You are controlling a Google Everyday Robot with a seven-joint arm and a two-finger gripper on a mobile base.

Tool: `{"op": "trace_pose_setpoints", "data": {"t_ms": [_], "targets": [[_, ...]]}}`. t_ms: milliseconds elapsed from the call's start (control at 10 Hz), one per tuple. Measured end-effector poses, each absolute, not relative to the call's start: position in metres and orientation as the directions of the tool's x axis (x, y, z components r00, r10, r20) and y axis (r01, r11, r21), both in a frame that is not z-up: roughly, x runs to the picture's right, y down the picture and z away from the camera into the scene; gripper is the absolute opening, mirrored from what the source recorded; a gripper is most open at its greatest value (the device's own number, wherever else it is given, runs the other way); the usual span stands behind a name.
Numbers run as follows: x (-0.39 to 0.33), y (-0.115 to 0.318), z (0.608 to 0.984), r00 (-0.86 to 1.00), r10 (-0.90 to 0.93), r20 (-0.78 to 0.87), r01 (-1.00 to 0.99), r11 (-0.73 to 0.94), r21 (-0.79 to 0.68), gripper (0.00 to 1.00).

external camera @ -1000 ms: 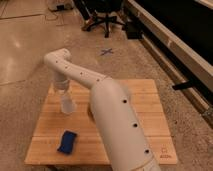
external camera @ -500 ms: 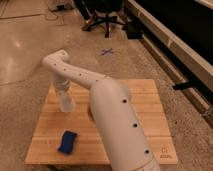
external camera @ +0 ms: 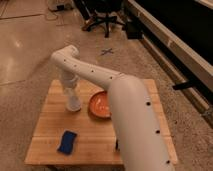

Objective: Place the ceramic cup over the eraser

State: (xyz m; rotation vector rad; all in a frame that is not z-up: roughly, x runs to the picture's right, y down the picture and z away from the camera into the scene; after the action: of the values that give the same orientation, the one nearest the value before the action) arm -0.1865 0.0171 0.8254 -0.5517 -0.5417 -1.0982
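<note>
My arm (external camera: 132,117) is taking up most of the view. It is sweeping from the lower right up to a bend at the far left, then dropping down toward the wooden bench (external camera: 50,132). Compared with a second ago, that bend is sitting further right and a little higher, and the wrist end is sitting slightly nearer the orange bowl (external camera: 101,104), which is now showing far more of its inside. I am reading this as a small sideways carry just beginning, so the placing itself is not yet done. The gripper (external camera: 72,93) is hanging low over the left rear part of the bench, just beside the bowl. I cannot tell how far open it is or what, if anything, it is holding. Directly under it a pale rounded shape is showing above the wood. I am judging this to be the ceramic cup (external camera: 74,104), though it is blending into my white wrist. Counting from large to small, I am seeing one arm, one bench, one orange bowl, one blue pad (external camera: 67,141) near the front left edge, and one cup. For the eraser I am finding none for certain, only one dark sliver (external camera: 117,145) peeking out at the edge of my arm near the front of the bench, and I cannot tell what it is.
</note>
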Motion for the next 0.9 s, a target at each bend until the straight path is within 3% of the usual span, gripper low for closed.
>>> {"op": "trace_pose_setpoints", "data": {"t_ms": [900], "targets": [[-0.036,0.037,0.711,0.494,-0.645,0.584,0.836,0.536,-0.115,0.00]]}}
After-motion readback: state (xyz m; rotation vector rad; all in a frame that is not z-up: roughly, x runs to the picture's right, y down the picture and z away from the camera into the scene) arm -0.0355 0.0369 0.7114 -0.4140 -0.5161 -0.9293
